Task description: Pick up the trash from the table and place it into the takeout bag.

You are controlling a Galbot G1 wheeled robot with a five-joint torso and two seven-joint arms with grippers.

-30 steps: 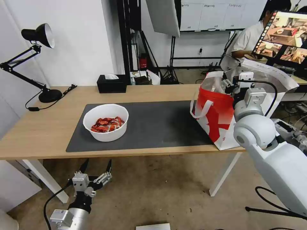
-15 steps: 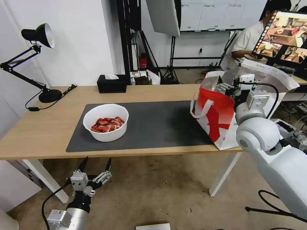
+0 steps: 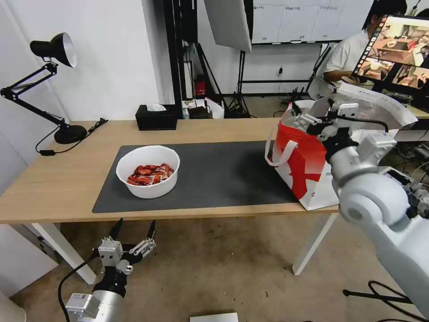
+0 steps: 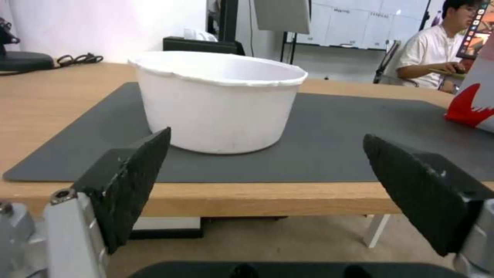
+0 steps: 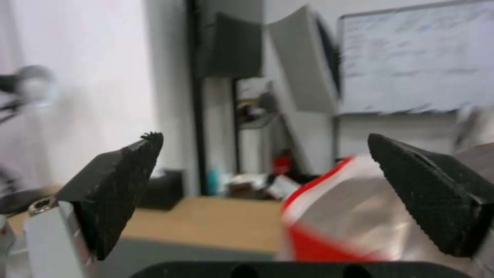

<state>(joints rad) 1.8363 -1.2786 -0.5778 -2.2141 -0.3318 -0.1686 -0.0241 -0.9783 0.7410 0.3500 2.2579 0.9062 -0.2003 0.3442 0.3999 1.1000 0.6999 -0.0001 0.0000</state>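
1. Since a second earlier, my right gripper (image 3: 304, 120) had risen from the takeout bag (image 3: 304, 165) mouth, jaws spread, empty; the bowl (image 3: 148, 171) sat on the table's (image 3: 58, 179) mat.
2. Left wrist view: my left gripper (image 4: 268, 193), spread, hung in front of the table edge facing the bowl (image 4: 219, 104); grasping it seemed next.
3. Right wrist view: right gripper (image 5: 262, 193) apart above the bag (image 5: 355, 216).

No legible text; only unreadable marks on the whiteboard (image 3: 290, 20) and monitor (image 3: 395, 49)
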